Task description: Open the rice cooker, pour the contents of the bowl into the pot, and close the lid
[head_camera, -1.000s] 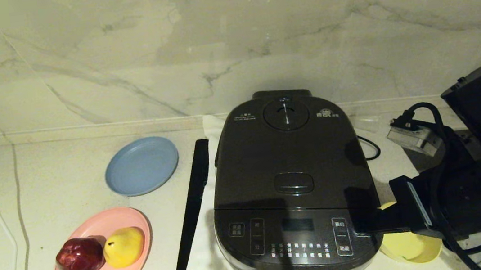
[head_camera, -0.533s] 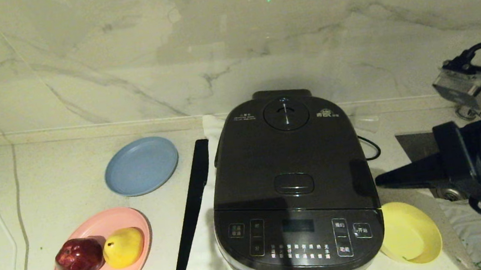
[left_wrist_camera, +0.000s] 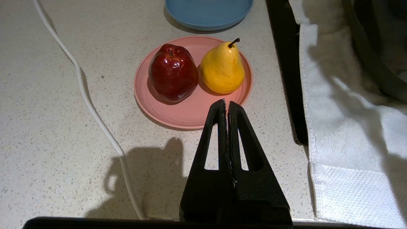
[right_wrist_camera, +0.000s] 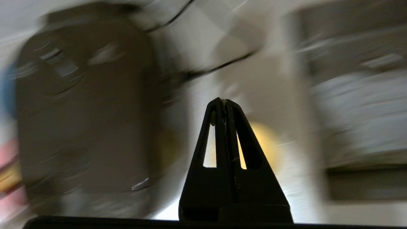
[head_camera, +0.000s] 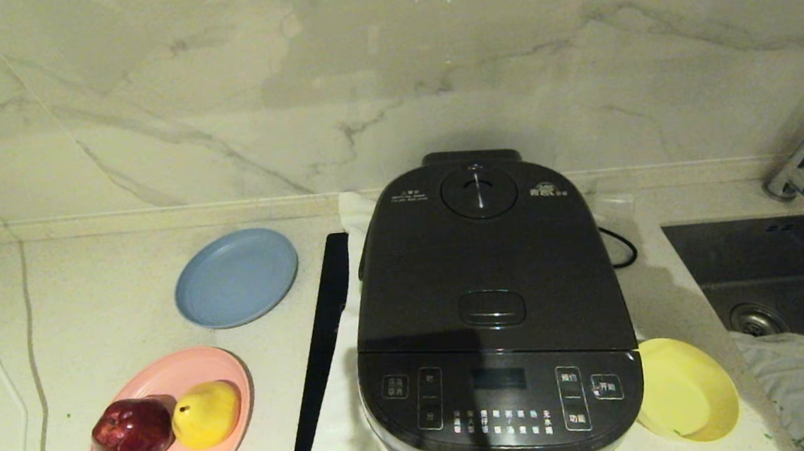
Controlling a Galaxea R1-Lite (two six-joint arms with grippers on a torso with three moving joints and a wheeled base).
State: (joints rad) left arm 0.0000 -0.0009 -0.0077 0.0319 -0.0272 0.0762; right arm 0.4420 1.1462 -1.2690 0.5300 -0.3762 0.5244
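Rice cooker (head_camera: 491, 313) lid (head_camera: 483, 261) down; bowl (head_camera: 686, 390) empty; both grippers (left_wrist_camera: 226, 105) (right_wrist_camera: 224, 102) pinched closed, holding nothing.

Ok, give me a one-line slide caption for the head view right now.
Rice cooker with lid shut, empty yellow bowl at its right, both arms out of frame.

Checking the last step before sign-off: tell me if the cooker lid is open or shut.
Shut. The lid lies flat on the cooker, its edge meeting the button panel, and no pot shows. The bowl beside it looks empty.
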